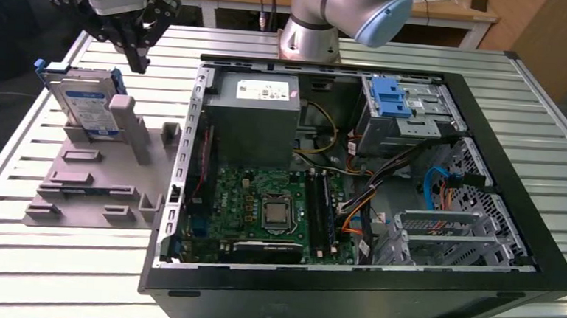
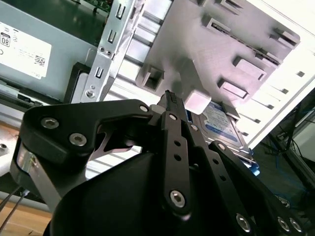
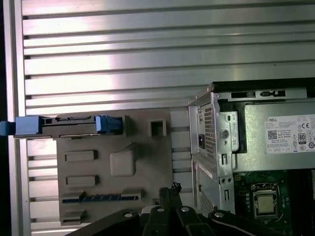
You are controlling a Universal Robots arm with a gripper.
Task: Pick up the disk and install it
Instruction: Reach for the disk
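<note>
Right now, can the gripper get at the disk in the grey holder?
Probably yes. The disk stands upright in the grey holder with its top edge free, and the gripper hangs above and beside it, nothing between them. Its jaws look shut, so they would need opening.

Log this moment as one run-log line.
silver rectangular hard drive in blue plastic frame: upright in grey plastic holder | gripper: shut, empty, near it, not touching | install: not done

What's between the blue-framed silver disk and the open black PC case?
In the first wrist view, one small hollow grey block on the grey fixture plate; otherwise bare.
</note>
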